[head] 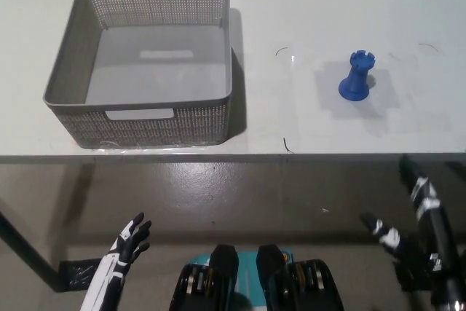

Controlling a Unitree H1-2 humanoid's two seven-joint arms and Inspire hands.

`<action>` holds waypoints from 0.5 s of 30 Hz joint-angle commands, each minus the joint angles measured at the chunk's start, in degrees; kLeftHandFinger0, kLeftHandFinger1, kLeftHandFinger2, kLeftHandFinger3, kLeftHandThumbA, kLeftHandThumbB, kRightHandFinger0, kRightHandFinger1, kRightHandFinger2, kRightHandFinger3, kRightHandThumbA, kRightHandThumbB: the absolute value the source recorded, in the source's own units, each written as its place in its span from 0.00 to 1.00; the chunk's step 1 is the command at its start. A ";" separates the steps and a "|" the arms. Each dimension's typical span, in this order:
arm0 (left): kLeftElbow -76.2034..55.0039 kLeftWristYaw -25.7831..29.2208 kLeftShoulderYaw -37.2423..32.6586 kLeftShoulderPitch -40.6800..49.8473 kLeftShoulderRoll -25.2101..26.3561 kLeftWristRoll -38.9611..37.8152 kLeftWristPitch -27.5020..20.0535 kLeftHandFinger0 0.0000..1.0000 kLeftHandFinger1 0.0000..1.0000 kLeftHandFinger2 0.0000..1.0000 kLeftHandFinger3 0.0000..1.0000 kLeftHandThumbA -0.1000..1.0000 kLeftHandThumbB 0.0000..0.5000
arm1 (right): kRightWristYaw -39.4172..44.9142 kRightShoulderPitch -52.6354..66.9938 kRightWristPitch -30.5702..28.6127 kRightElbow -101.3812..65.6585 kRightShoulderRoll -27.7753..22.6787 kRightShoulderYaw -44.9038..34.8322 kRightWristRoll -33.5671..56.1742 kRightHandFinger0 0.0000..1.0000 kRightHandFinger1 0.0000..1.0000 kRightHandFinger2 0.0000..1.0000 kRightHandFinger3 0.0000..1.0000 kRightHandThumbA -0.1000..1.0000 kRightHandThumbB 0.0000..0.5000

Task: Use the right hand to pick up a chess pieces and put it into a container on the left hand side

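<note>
- From my seat I see a blue rook (357, 76) standing upright on the white table (306, 5), on the right side, a little back from the near edge and well apart from everything else.
- The grey mesh basket (218, 49) sits on the left of the table, its front wall close to the near edge; it holds nothing that I can see.
- My right hand (408, 242), the black one, is at the lower right, above table level and in front of the edge. It holds nothing, and its fingers look spread, though it is dark against the floor and I read that with some caution.
- My left hand (127, 245), the white one, rests low at the lower left, slightly above table level, fingers apart and empty.
- I judge the task as not yet begun: the rook is untouched and neither hand is over the table.
- Next move, as I see it: bring the right hand forward over the rook, and close around the narrow stem below the crenellated top.
- The piece is tall on a small base, so I would approach from above, not sweep in from the side, lest I tip it.
</note>
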 commanded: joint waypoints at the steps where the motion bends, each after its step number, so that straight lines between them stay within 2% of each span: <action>1: -1.19 -1.10 -0.04 0.74 0.59 -1.01 -2.25 1.00 1.00 1.00 1.00 1.00 0.45 | -3.24 -5.80 0.58 -2.40 -1.15 -1.33 -6.52 1.00 1.00 1.00 1.00 1.00 1.00; 9: 0.17 -1.65 0.04 0.31 1.01 -0.96 -3.10 1.00 1.00 1.00 1.00 1.00 0.43 | -2.98 -15.73 8.49 -0.60 -2.82 -2.90 -6.24 1.00 1.00 1.00 1.00 1.00 1.00; 13: -0.27 -2.04 -0.11 0.49 1.00 -0.81 -2.19 1.00 1.00 1.00 1.00 1.00 0.43 | -3.08 -20.84 11.70 3.06 -2.73 -3.04 -5.86 1.00 1.00 1.00 1.00 1.00 0.88; 15: 0.10 -2.16 -0.07 0.26 0.99 -0.90 -2.55 1.00 1.00 1.00 1.00 1.00 0.42 | -3.56 -23.17 12.61 5.15 -2.68 -2.93 -6.42 1.00 1.00 1.00 1.00 1.00 0.87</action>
